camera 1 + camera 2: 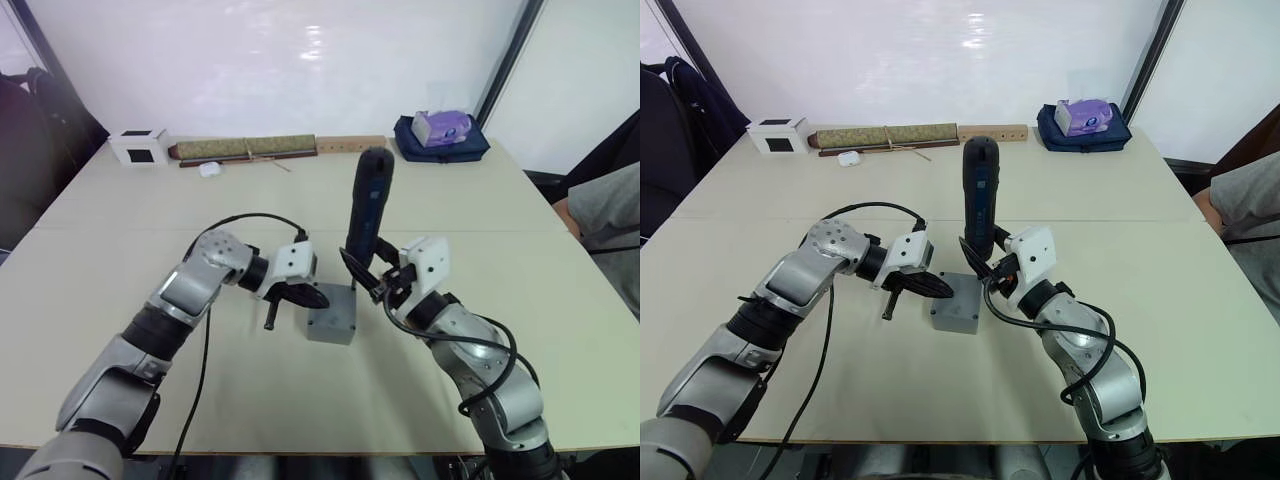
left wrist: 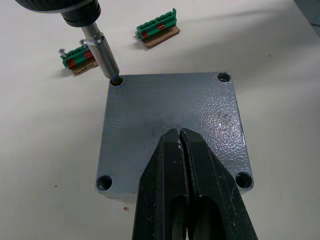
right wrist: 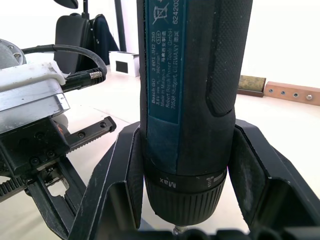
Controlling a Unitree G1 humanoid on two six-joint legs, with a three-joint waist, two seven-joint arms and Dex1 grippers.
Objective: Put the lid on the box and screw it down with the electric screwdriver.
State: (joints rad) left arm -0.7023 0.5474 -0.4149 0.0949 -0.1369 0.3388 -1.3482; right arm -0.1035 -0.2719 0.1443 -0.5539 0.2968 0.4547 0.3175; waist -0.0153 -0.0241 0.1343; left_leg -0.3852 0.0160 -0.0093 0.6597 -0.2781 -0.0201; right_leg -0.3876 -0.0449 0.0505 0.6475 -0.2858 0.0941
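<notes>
The grey lid [image 2: 170,105] lies flat on the grey box [image 1: 331,326] at the middle of the table, its corner holes showing. My left gripper [image 2: 179,133] is shut with nothing between its fingers, and its tips lie on the lid's left half. My right gripper [image 1: 372,278] is shut on the electric screwdriver [image 1: 368,205], which stands nearly upright. The tool's metal bit [image 2: 103,55] sits in one corner hole of the lid, on the side away from the left gripper.
Two small green-brown strips [image 2: 78,57] [image 2: 157,33] lie just to the right of the box. Along the far edge are a white cube with a black face [image 1: 139,147], a long green-brown bar [image 1: 247,149] and a blue bag with tissues [image 1: 440,135]. A person [image 1: 605,215] sits at the right.
</notes>
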